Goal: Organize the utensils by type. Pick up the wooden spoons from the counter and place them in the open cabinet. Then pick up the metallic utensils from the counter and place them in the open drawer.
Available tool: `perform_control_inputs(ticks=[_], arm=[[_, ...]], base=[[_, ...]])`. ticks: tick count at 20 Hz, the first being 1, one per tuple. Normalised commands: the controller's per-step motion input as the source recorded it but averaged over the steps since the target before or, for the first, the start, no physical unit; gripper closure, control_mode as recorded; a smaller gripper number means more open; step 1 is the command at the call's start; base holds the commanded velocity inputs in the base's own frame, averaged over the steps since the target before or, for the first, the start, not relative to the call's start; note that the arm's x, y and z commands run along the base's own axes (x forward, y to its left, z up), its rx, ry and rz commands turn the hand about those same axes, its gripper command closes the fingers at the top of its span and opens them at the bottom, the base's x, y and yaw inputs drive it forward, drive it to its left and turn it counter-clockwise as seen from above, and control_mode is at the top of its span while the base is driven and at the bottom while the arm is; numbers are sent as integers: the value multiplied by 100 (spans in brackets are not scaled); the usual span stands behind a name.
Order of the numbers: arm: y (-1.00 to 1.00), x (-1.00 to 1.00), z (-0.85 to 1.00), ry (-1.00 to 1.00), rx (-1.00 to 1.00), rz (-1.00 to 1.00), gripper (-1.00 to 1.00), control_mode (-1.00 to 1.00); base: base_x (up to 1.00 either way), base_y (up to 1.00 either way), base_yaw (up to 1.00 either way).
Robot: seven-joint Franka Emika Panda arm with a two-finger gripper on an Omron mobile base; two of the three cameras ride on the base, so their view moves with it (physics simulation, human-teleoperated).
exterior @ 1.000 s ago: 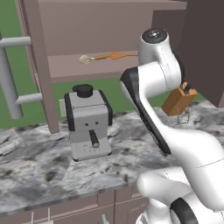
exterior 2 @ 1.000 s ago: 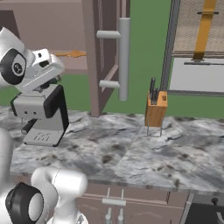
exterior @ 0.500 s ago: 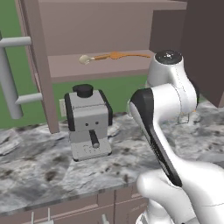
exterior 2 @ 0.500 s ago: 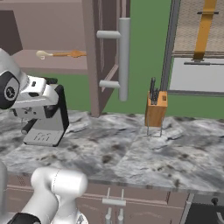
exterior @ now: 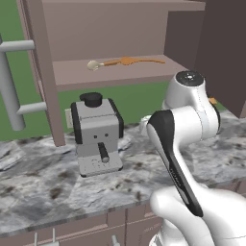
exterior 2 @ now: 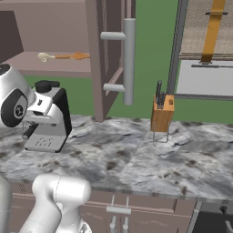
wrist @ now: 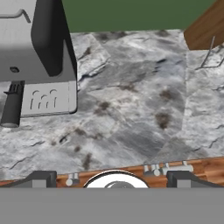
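Observation:
Two wooden spoons lie on the shelf of the open cabinet [exterior: 110,77], a pale bowl to the left. My gripper [wrist: 111,178] hangs open over the marbled counter [wrist: 131,109], right of the coffee machine, with nothing between its dark fingertips [wrist: 42,177]. The white arm [exterior: 185,115] stands in front of the counter and hides its right part in the left base view. Under the counter's front edge are closed drawers and doors with thin metallic handles.
A grey coffee machine [exterior: 96,134] [exterior 2: 48,119] [wrist: 39,57] stands on the counter under the cabinet. A wooden knife block [exterior 2: 162,113] [wrist: 205,28] is further right. The open cabinet door with its bar handle [exterior 2: 129,61] juts out above the counter.
The arm has drawn back from the cabinet shelf and sunk lower over the counter. The wooden spoons have stayed on the shelf, and the gripper has stayed open.

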Motion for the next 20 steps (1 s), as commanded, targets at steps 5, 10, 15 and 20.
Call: perform_control_inputs(ticks=[5, 10, 15, 20], arm=[[0, 0, 0, 0, 0, 0, -100, -100], [1, -4, -3, 0, 0, 0, -100, -100], [0, -7, -3, 0, 0, 0, -100, -100], [2, -28, -4, 0, 0, -4, -100, -100]], base=[[0, 0, 0], [0, 0, 0], [0, 0, 0], [0, 0, 0]])
